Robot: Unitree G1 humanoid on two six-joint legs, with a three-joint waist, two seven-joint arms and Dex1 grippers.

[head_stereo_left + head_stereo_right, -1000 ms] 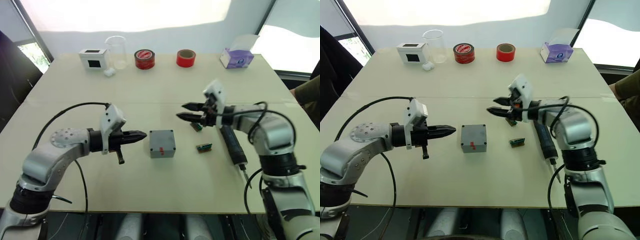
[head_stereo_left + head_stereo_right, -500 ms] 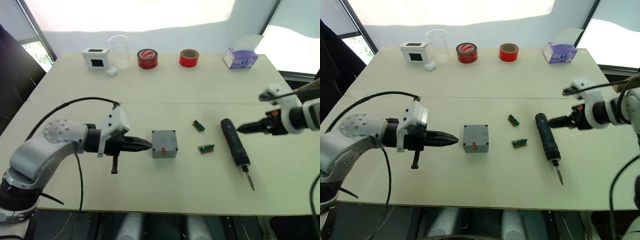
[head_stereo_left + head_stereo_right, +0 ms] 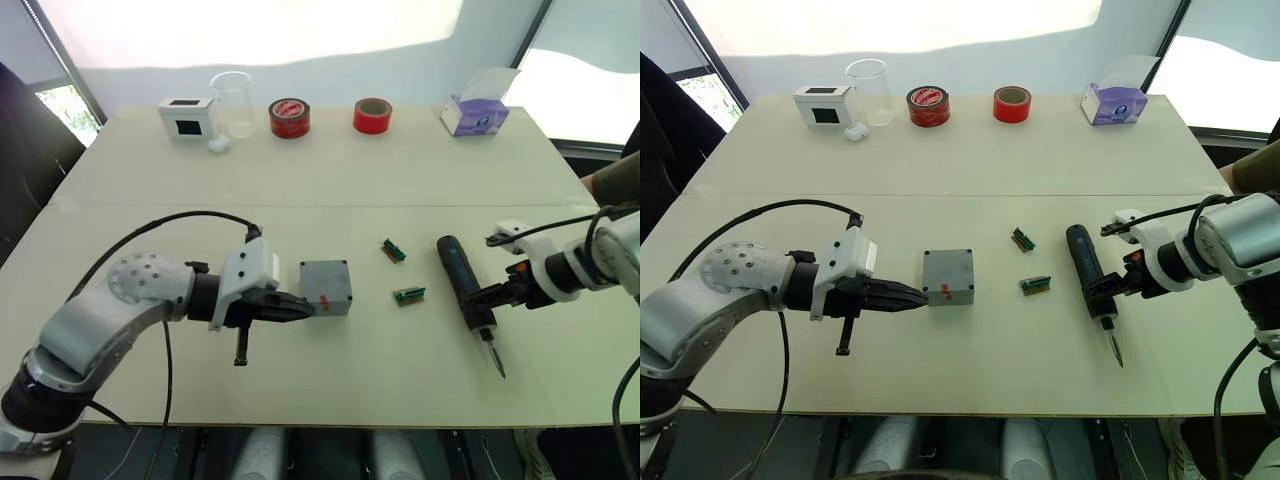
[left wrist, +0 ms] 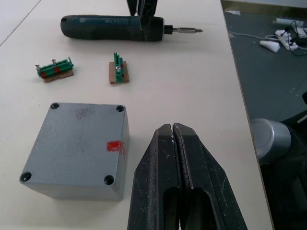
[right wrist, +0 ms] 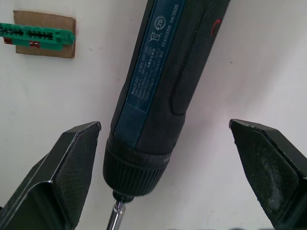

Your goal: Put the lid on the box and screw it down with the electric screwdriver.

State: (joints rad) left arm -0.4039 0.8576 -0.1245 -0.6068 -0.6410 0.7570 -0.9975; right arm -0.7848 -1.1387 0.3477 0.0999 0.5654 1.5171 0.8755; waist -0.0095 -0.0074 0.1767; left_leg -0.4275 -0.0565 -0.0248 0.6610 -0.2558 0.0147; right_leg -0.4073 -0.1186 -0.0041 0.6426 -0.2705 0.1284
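On the table, your right gripper straddles the electric screwdriver, fingers spread for grasping; your left gripper, pinched closed and empty, hovers beside the box.

Left arm bent across the lower left of the frame, left gripper pointing toward frame centre with fingers pressed together, right arm entering from the right edge, right gripper spread wide, angled down.
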